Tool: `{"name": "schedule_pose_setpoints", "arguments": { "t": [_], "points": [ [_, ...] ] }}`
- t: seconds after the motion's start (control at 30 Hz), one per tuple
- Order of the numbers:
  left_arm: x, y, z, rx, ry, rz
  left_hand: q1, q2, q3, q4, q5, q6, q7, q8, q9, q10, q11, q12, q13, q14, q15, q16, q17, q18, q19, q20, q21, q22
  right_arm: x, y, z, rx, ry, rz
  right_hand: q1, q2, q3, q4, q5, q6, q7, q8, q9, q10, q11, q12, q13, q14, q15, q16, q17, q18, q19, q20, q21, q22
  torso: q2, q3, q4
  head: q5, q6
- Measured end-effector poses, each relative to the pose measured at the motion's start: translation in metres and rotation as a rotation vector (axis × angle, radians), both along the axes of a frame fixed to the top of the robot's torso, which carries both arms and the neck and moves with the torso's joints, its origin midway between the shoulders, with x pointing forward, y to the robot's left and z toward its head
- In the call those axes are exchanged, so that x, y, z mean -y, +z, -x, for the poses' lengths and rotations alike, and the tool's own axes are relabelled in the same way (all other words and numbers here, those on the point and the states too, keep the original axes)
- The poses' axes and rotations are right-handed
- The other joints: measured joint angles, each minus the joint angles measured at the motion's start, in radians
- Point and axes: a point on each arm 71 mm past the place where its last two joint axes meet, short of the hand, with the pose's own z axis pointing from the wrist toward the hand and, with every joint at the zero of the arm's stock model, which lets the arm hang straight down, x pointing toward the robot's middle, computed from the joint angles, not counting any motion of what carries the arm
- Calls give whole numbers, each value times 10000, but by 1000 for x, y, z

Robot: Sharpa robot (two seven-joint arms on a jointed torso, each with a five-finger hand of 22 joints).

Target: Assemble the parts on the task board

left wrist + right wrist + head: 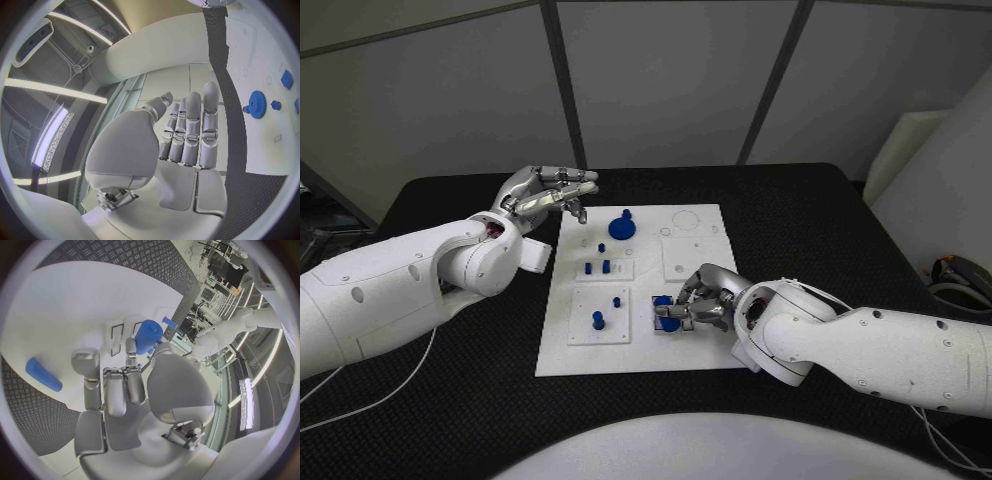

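Note:
The white task board (567,345) lies in the middle of the black table. On it stand a blue gear (623,228) and several small blue pegs (599,266). My right hand (692,305) is raised over the board's near right part, its fingers curled round a blue cylinder (669,322). The right wrist view has that cylinder (148,335) at the fingertips (130,347), and a blue bar (42,374) flat on the board near its edge. My left hand (553,192) hovers over the board's far left corner, fingers straight and holding nothing. The gear (257,104) lies to the right of the left hand (187,135).
Two small white insert plates (600,318) on the board's left half carry the pegs. A faint circle outline (689,217) marks the board's far right area. Black table (848,230) surrounds the board, with a white object (913,150) past its far right corner.

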Motion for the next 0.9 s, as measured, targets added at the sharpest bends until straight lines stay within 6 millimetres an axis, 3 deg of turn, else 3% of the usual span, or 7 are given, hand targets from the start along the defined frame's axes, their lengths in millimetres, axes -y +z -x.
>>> {"name": "schedule_pose_setpoints", "arguments": {
  "t": [0.1,0.23,0.3,0.43,0.53,0.8,0.9],
  "points": [
    [0,0,0,-2,7,-3,0,0,0,0,0,0,0,0,0,0,0,0,1,0,0,0,0,0,0,0,0,0,-3,0,0,38,72,-7,-343,-138,-10,11,-687,-42,40,12,16,0,0,-47,0,0,0,0,2,0,0,0,0,-43,3,0,0,12,-2],
    [-1,0,0,-4,12,-4,0,0,0,0,0,0,0,0,0,0,0,0,1,0,0,0,1,0,0,0,0,0,-4,0,-1,89,88,24,-1234,-672,203,64,-1645,-165,66,12,79,0,0,-134,0,0,0,0,2,0,-34,-34,-77,-137,3,0,0,38,3],
    [-1,0,0,-4,15,-5,0,0,0,0,0,0,0,0,0,0,0,0,0,0,0,0,1,0,0,0,0,1,-3,0,-1,124,84,46,-1517,-832,403,74,-1822,-182,80,12,107,0,1,-134,0,0,1,0,2,0,-34,-33,-77,-145,2,0,0,47,4],
    [-2,0,0,-5,21,-6,0,0,0,0,0,0,0,0,0,0,0,0,0,0,0,0,1,0,0,0,0,1,-2,0,-2,216,76,98,-1592,-829,586,55,-1834,-185,77,36,131,0,1,-170,0,0,1,0,1,0,-34,-33,-77,-153,2,0,0,54,4],
    [-2,0,1,-6,28,-10,0,0,0,0,0,0,0,0,0,0,0,0,0,0,0,0,1,0,0,0,0,1,2,1,-2,301,50,158,-1512,-750,755,31,-1547,-186,76,65,162,0,1,-169,0,0,1,0,1,0,-34,-33,-77,-154,1,0,-4,60,5],
    [-4,0,1,-10,50,-19,0,0,0,0,0,0,0,0,0,0,0,0,0,0,0,0,2,0,0,0,0,1,11,6,2,661,82,318,-104,-576,1050,-240,-752,-186,76,269,292,0,1,-168,0,37,-36,0,0,0,-34,-33,-77,-146,1,7,-15,95,-2],
    [-4,0,1,-12,53,-20,0,0,0,0,0,0,0,0,0,0,0,0,0,0,0,0,2,1,0,0,0,1,13,8,4,831,133,380,178,-513,1042,-353,-662,-164,54,356,344,21,-20,-169,0,37,-36,0,0,0,-34,-33,-77,-141,1,12,-16,86,-3]
  ]
}}
